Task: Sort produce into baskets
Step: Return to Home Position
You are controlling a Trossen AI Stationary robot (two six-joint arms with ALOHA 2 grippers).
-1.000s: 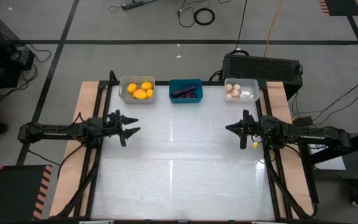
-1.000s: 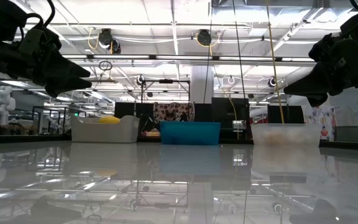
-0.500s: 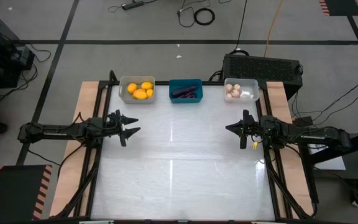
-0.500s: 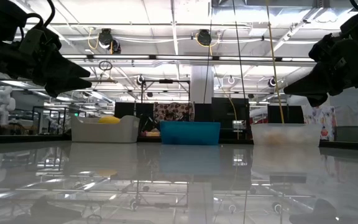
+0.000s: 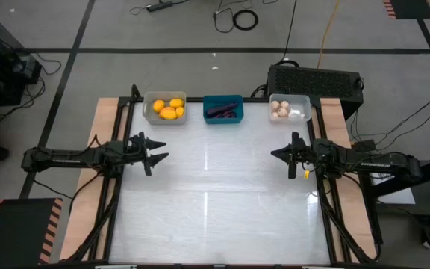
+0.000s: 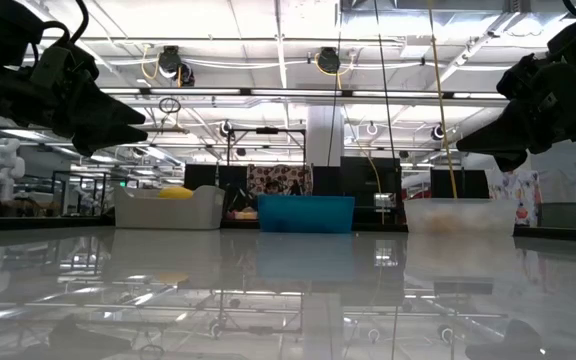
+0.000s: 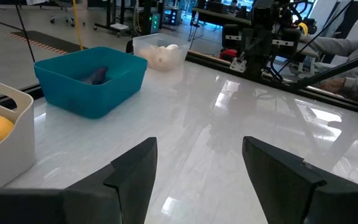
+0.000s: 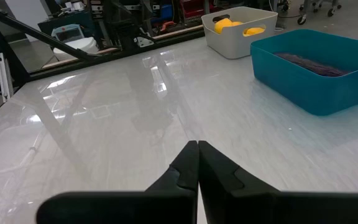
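Three baskets stand in a row at the table's far edge. The light grey basket (image 5: 165, 108) holds yellow-orange fruits (image 5: 169, 112). The teal basket (image 5: 223, 109) holds dark purple eggplants (image 5: 222, 112). The translucent white basket (image 5: 290, 108) holds beige garlic bulbs (image 5: 280, 110). My left gripper (image 5: 157, 151) is open and empty above the table's left side. My right gripper (image 5: 276, 154) is shut and empty above the right side. In the left wrist view the teal basket (image 7: 89, 81) shows ahead of the gripper; in the right wrist view the teal basket (image 8: 316, 71) and the grey basket (image 8: 241, 31) show.
The white tabletop (image 5: 215, 187) lies bare between the arms. A large black box (image 5: 316, 81) stands behind the table's far right corner. Black frame rails (image 5: 118, 194) run along the left and right sides.
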